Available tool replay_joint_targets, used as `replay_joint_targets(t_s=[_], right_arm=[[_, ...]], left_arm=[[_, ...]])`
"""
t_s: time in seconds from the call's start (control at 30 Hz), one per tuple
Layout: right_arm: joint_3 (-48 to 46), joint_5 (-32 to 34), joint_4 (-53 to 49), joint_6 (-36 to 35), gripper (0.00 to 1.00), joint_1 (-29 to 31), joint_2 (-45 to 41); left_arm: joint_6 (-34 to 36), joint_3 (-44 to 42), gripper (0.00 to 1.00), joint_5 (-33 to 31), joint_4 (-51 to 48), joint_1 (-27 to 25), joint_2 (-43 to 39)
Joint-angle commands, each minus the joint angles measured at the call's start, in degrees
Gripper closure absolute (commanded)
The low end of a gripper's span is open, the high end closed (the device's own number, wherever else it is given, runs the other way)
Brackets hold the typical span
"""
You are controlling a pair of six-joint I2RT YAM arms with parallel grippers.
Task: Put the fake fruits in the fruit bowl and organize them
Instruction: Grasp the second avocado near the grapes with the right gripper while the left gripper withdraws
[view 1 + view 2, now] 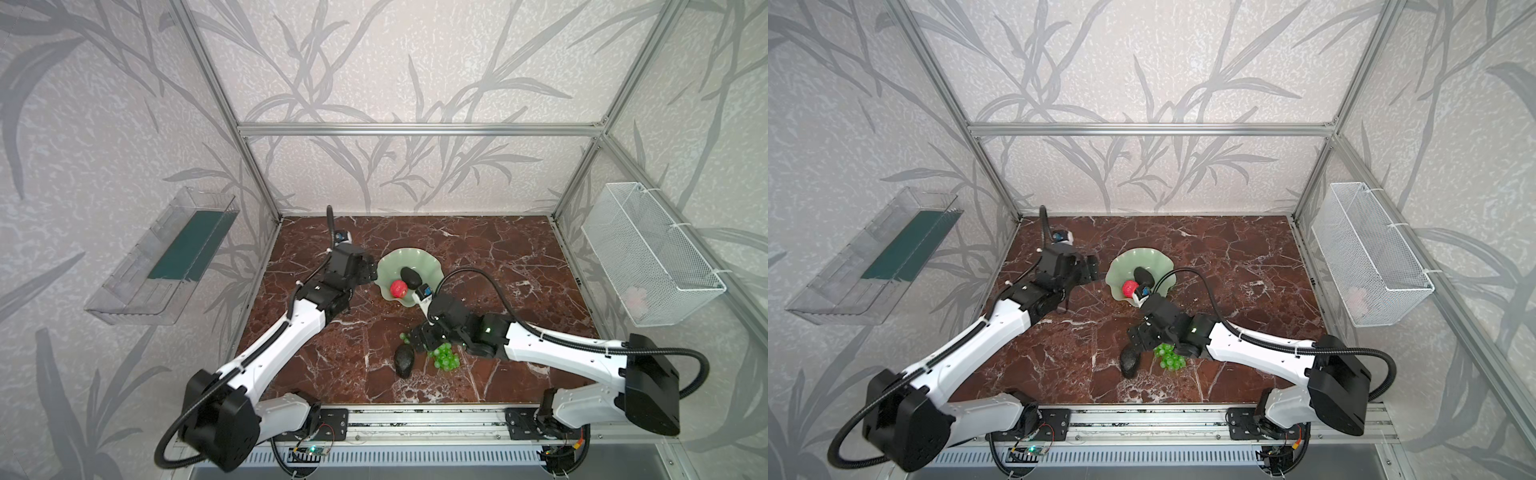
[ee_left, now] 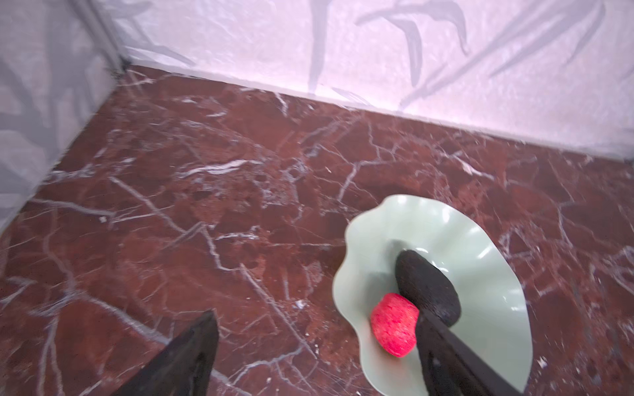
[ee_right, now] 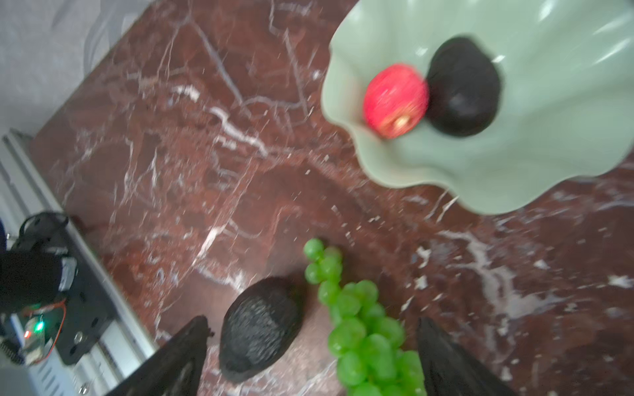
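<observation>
2 avocados [image 1: 409, 277] [image 1: 404, 360]; 1 apple [image 1: 398, 288]; 1 grape bunch [image 1: 445, 357]

Glossy mint bowl [image 3: 549, 137], pebbly matt avocado [image 3: 260, 325], polished marble tabletop [image 3: 206, 137] (translucent grapes [image 3: 356, 329])

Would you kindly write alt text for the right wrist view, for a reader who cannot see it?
The open right claw frames a dark avocado and a bunch of green grapes lying side by side on the red marble table. Beyond them, a pale green scalloped bowl holds a red apple touching a second avocado.
</observation>
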Motion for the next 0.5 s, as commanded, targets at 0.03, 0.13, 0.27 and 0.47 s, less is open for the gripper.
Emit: replay_joint_targets(t_s=[0.03,0.13,0.27,0.47], right_arm=[[2.47,-3.24,-3.47,6.20,0.08,3.48,4.82],[2.65,-5.45,-3.12,8.06,0.09,4.31,8.20],[3.49,-5.56,-3.25,8.93,0.09,4.37,11.79],[5.64,-7.54,-2.20,9.08,0.14,4.63,16.24]], left_arm=[[-6.59,-5.76,0.07,-2.21,2.97,4.71,-7.17],[-7.70,-8.22,0.07,-1.56,1.99,6.36,-10.99],[-8.33,-9.23,0.07,-0.11,0.61,7.94,-13.37],[-8.37,-9.32,0.07,1.37,0.42,9.02,-14.89]])
